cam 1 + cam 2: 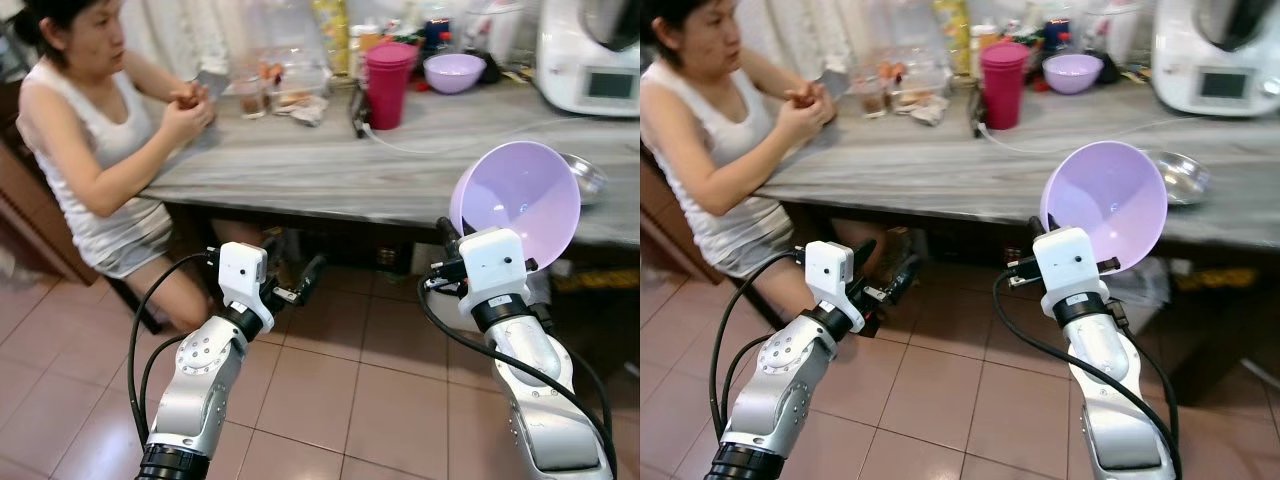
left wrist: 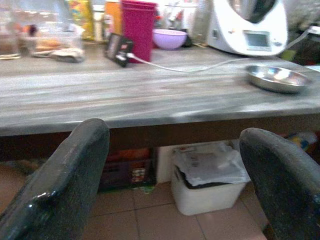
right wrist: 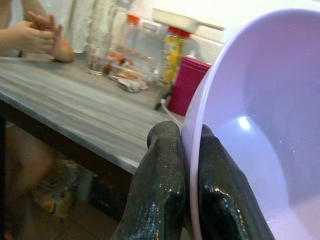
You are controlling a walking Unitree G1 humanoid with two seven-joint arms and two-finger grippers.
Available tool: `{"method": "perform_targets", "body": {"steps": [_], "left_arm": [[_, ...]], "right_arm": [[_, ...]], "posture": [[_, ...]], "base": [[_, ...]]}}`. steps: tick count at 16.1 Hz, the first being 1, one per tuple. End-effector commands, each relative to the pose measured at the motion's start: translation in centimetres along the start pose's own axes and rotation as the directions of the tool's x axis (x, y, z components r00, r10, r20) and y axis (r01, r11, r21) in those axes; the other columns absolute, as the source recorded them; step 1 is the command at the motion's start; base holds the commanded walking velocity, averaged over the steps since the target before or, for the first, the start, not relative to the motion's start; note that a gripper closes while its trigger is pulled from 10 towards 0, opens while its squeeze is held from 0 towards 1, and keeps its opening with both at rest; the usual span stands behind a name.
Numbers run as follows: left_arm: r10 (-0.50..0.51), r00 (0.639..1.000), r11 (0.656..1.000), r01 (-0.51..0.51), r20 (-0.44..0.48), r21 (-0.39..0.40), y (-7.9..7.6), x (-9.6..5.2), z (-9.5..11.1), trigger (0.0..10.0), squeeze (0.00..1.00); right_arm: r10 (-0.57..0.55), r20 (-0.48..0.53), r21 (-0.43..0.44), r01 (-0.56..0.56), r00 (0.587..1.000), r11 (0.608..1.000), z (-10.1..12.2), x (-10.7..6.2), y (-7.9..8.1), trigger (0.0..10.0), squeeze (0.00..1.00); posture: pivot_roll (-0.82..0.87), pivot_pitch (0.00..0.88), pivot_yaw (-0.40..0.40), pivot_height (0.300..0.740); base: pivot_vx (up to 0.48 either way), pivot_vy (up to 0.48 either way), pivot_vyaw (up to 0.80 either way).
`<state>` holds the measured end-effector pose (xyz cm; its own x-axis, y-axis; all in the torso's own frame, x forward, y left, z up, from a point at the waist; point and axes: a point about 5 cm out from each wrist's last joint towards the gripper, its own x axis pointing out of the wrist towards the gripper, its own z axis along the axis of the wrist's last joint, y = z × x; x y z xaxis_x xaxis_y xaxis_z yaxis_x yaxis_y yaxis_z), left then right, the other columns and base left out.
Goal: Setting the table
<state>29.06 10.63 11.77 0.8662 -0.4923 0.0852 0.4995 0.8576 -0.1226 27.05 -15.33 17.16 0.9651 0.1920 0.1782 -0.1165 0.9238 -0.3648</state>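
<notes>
Before the table (image 1: pixel 330 170), lilac bowl (image 1: pixel 520 200) rim pinched in right gripper (image 3: pixel 189 165)

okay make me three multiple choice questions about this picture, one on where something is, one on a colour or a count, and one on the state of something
1. Where is the metal dish?
A. On the floor
B. On the table, behind the held bowl
C. In the person's hands

2. How many lilac bowls are in view?
A. One
B. Two
C. Four

3. How is the right gripper?
A. Open over the table
B. Shut on a cup
C. Shut on the held bowl's rim

Answers:
1 B, it sits on the grey table past the held bowl.
2 B, one is held, the far bowl stands at the table's back.
3 C, its jaws pinch the rim, while the left gripper is open.
</notes>
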Motion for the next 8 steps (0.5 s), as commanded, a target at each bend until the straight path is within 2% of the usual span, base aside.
{"method": "perform_targets", "body": {"steps": [1,3,6,8], "left_arm": [[0.011,1.000,1.000,-0.011,-0.005,0.010,0.42,-0.26,0.12,10.0,0.00],[0.006,1.000,1.000,-0.006,-0.008,0.007,0.32,-0.27,0.07,10.0,0.00],[0.004,1.000,1.000,-0.004,-0.010,0.003,0.21,-0.25,0.02,10.0,0.00],[0.003,1.000,1.000,-0.003,-0.014,-0.002,0.10,-0.31,-0.11,10.0,0.00]], "right_arm": [[0.021,0.030,0.008,-0.021,0.999,1.000,0.60,0.17,0.48,10.0,0.00],[0.017,0.028,0.008,-0.017,0.999,1.000,0.56,0.16,0.41,10.0,0.00],[0.012,0.018,0.037,-0.012,1.000,0.999,0.46,0.22,0.32,10.0,0.00],[0.018,0.019,0.044,-0.019,1.000,0.999,0.48,0.26,0.34,10.0,0.00]], "posture": [[-0.28,0.042,0.101,0.740],[-0.28,0.043,0.100,0.740],[-0.28,0.043,0.096,0.740],[-0.28,0.043,0.093,0.740]], "base": [[0.304,0.000,0.45],[0.304,0.000,0.44],[0.304,0.000,0.00],[0.293,0.000,-0.78]]}}
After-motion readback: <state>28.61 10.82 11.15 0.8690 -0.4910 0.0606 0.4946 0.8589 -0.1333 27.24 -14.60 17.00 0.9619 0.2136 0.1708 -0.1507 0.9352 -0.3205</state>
